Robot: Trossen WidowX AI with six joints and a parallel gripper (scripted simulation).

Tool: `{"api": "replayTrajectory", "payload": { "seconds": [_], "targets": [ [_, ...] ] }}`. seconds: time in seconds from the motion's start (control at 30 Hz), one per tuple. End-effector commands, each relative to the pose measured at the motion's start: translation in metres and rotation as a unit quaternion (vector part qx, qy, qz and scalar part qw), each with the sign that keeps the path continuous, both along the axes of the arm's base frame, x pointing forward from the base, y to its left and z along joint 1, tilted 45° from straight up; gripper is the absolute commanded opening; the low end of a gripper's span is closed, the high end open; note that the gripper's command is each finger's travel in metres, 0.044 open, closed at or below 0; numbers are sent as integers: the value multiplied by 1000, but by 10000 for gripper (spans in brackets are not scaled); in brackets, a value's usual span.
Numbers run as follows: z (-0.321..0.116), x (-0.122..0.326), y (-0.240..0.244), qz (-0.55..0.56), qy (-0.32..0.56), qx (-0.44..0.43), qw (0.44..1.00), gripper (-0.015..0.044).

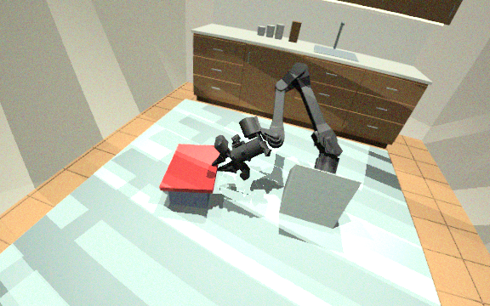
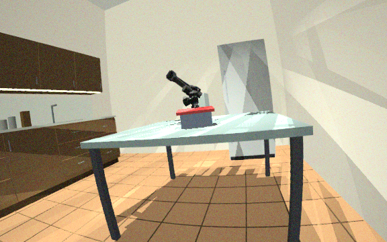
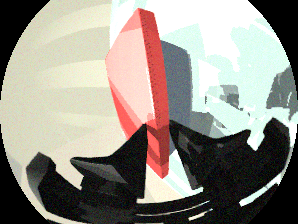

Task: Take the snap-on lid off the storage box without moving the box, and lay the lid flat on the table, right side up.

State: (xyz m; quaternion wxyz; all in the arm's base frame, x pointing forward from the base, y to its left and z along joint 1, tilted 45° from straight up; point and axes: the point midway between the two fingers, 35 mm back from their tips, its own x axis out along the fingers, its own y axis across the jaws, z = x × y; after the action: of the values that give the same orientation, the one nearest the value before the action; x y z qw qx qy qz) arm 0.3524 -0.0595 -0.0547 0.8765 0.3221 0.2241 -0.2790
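Observation:
The red lid (image 1: 190, 172) (image 2: 195, 110) (image 3: 131, 70) is over the top of the blue-grey storage box (image 1: 190, 199) (image 2: 196, 120) (image 3: 178, 75). In the exterior view the lid sits slightly tilted, its left end lower than its right. Whether any of its rim is clear of the box I cannot tell. The box stands upright on the table (image 1: 113, 255) (image 2: 247, 138). My gripper (image 1: 216, 167) (image 3: 157, 124) is shut on the lid's rim at the side facing the arm, one finger on the top face, the other beneath the edge.
An upright grey panel (image 1: 319, 197) (image 2: 205, 99) stands on the table in front of the arm's base, to the right of the box in the top view. The table's left edge runs some way to the left of the box there. A kitchen counter (image 1: 368, 65) is beyond the table.

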Motion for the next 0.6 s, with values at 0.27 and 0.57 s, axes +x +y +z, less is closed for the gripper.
{"api": "replayTrajectory", "payload": {
  "seconds": [0.27,0.57],
  "targets": [
    [0,0,1,0,0,0,1000,0],
    [0,1,1,0,0,0,1000,0]
  ]
}}
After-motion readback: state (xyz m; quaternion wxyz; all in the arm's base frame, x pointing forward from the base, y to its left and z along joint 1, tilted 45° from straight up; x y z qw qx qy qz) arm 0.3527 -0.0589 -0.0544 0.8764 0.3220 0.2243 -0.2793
